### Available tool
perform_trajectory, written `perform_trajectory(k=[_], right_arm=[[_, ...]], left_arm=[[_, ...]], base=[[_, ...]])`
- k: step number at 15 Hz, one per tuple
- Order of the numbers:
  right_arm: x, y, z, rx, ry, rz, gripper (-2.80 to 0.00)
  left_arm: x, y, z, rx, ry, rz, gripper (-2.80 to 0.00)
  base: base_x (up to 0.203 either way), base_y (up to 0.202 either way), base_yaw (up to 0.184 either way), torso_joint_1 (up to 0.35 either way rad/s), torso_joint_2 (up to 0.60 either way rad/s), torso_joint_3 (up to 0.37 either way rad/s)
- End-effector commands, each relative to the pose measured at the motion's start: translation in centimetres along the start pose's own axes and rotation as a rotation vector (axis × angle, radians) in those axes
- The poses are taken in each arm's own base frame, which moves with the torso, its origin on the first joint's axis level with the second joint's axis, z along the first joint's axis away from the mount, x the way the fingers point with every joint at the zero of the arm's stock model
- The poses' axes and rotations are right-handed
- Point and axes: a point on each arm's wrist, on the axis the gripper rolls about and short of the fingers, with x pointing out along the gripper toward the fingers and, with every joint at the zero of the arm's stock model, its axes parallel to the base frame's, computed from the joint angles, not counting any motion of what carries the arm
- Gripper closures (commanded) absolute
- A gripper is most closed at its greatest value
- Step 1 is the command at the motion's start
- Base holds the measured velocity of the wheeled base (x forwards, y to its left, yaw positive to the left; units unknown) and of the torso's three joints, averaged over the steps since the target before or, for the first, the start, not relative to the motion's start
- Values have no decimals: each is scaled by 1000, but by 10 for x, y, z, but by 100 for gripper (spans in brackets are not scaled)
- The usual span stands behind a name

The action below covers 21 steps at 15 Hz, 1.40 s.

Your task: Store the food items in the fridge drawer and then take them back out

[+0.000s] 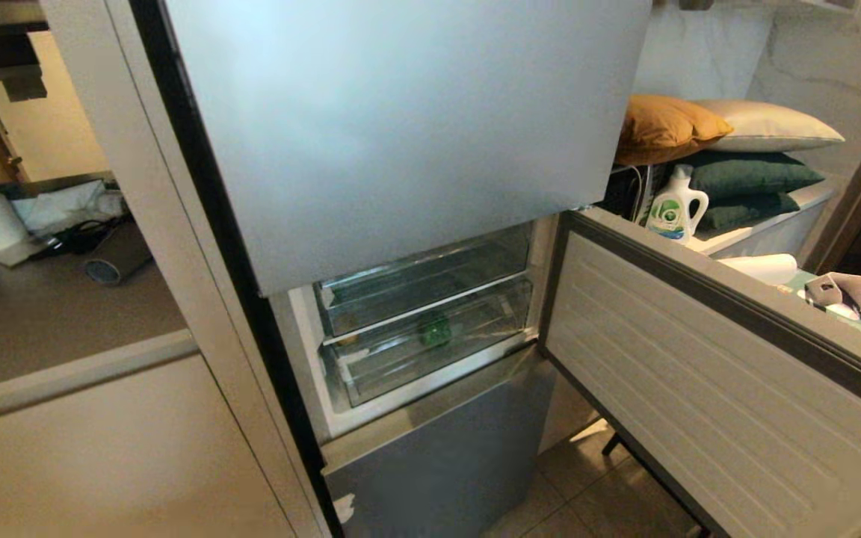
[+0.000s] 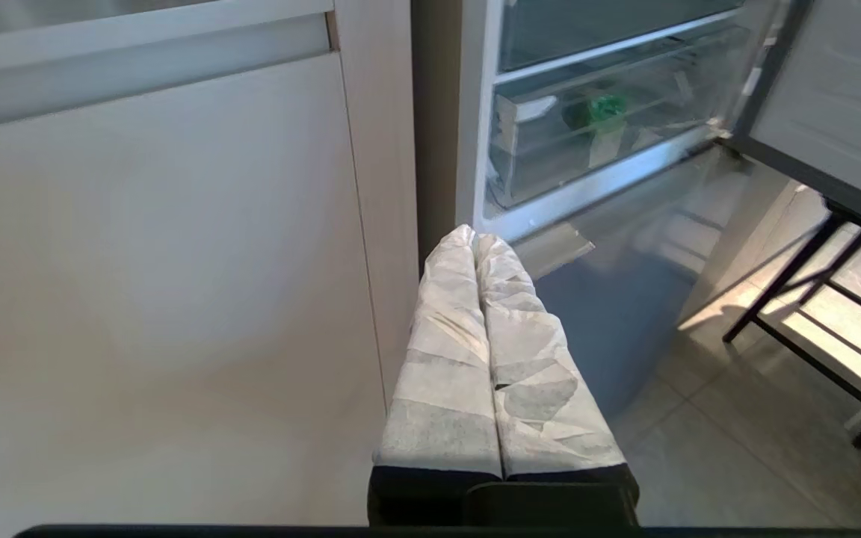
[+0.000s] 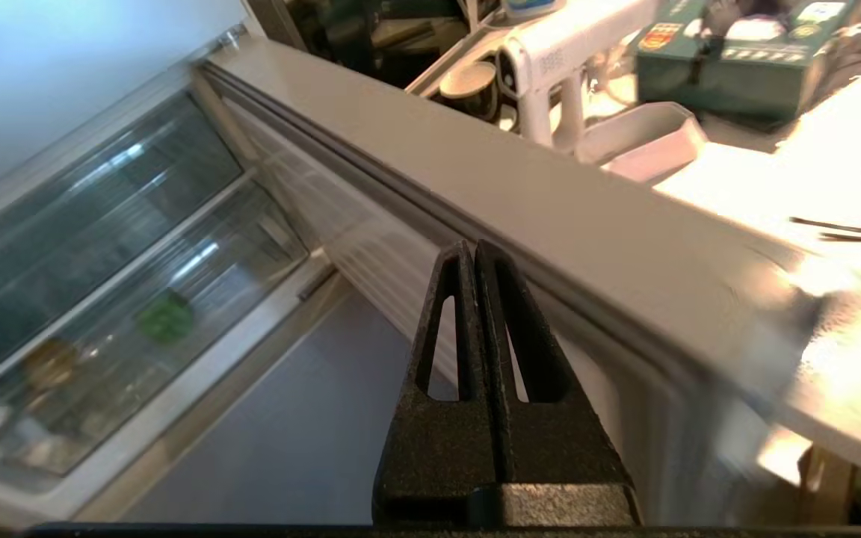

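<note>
Kitchen cabinets flank a tall fridge whose middle door [image 1: 699,359] hangs swung out to the right, baring two clear drawers so their contents can be reached. Inside the lower drawer [image 1: 430,351] sits the green pepper [image 1: 436,329], right of centre, with what looks like the brown potato [image 3: 49,362] further left (dim through the plastic). Both drawers look pushed in. Right pincer [image 3: 473,258], tips pressed together and holding nothing, hovers near the open door's inner face. Left pincer [image 2: 474,239], its wrapped tips also together and empty, hangs parked low beside the cabinet.
</note>
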Motion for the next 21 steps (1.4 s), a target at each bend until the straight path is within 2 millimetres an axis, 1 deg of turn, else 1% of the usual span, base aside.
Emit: perform_trajectory(k=[1,5,9,11,16,18,19,21], right_arm=[[1,-1,-2,4,10,-3,0],[2,-2,-5,5,20,-6,0],[7,-6,-14,16,71,-25,0],[12,-8,-18,22,103,-37,0],[36,-13,-20,99,166,-90,0],[47,-28,-15,133,129,-210,0],[52,-39,-11,153,106,-269,0],[57,-66,-3,192,61,-353,0]], left_arm=[[1,0,-3,-1,10,0,0],[1,0,-3,-1,11,0,0],[1,0,-3,0,10,0,0],[1,0,-3,0,11,0,0],[1,0,-3,0,9,0,0],[1,0,-3,0,10,0,0],[1,0,-3,0,10,-1,0],[1,0,-3,-1,10,0,0]], base=[[-189,0,1,-20,7,6],[-196,0,0,1,1,5],[-171,0,-2,0,0,1],[0,0,0,0,0,0],[0,0,0,0,0,0],[0,0,0,0,0,0],[0,0,0,0,0,0],[0,0,0,0,0,0]])
